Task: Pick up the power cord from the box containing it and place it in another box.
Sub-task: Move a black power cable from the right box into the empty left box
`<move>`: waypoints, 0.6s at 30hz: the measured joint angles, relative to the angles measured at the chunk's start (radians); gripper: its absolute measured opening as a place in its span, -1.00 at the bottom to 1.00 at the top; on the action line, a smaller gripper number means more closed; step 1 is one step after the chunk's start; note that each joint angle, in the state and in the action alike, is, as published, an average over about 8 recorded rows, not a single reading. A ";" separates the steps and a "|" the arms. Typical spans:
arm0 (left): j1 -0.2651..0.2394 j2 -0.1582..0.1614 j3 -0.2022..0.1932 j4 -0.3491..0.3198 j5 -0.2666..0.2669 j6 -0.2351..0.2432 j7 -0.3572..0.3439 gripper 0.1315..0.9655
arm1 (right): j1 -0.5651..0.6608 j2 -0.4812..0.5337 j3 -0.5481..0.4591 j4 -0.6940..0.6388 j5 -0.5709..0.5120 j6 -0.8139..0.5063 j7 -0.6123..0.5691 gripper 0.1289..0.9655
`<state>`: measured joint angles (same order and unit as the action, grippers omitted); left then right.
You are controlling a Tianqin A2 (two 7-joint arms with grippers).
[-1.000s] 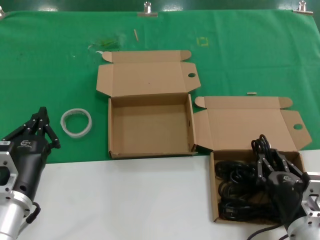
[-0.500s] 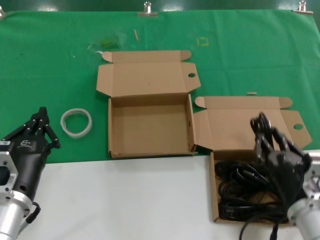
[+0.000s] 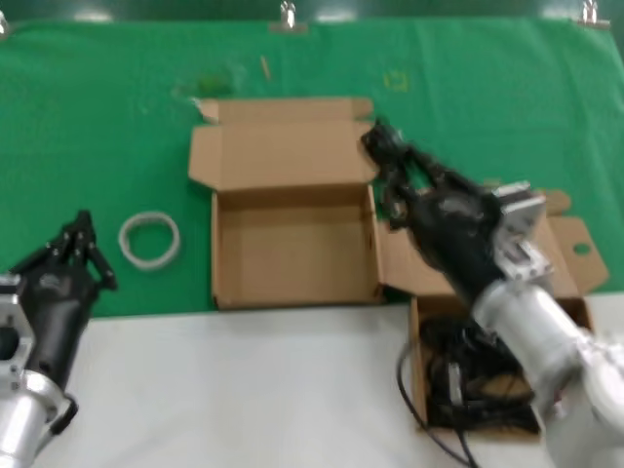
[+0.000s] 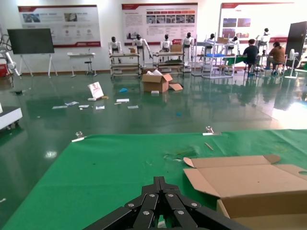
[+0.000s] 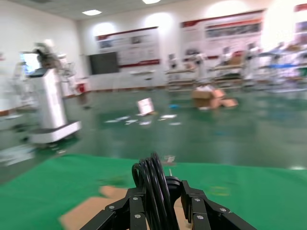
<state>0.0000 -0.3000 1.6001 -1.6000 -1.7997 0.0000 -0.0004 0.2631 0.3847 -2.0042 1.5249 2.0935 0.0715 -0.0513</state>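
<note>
My right gripper [image 3: 382, 146] is shut on the power cord [image 5: 152, 184], a bunch of black cable loops standing up between its fingers, and holds it high by the right rear corner of the empty brown box [image 3: 292, 244]. More black cord [image 3: 458, 375] still lies in and trails from the other brown box [image 3: 575, 249] at the front right, under my right arm. My left gripper [image 3: 83, 234] is shut and empty at the left, apart from both boxes; it also shows in the left wrist view [image 4: 160, 184].
A white tape ring [image 3: 149, 238] lies on the green cloth [image 3: 97, 117] left of the empty box. The front of the table is white [image 3: 244, 390]. Metal clips [image 3: 288, 14] hold the cloth's far edge.
My right gripper has lifted out of the right box and swung up and left to the empty box's right rear corner, carrying cord loops. The left arm has not moved.
</note>
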 joint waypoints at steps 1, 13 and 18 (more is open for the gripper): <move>0.000 0.000 0.000 0.000 0.000 0.000 0.000 -0.98 | 0.039 -0.008 -0.023 -0.043 -0.004 -0.025 0.012 -0.65; 0.000 0.000 0.000 0.000 0.000 0.000 0.000 -0.98 | 0.367 -0.170 -0.108 -0.599 -0.076 -0.289 0.072 -0.65; 0.000 0.000 0.000 0.000 0.000 0.000 0.000 -0.98 | 0.455 -0.255 -0.023 -0.823 -0.083 -0.401 -0.046 -0.65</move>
<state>0.0000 -0.3000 1.6001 -1.6000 -1.7996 0.0000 -0.0003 0.7186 0.1298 -2.0269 0.7020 2.0110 -0.3296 -0.0969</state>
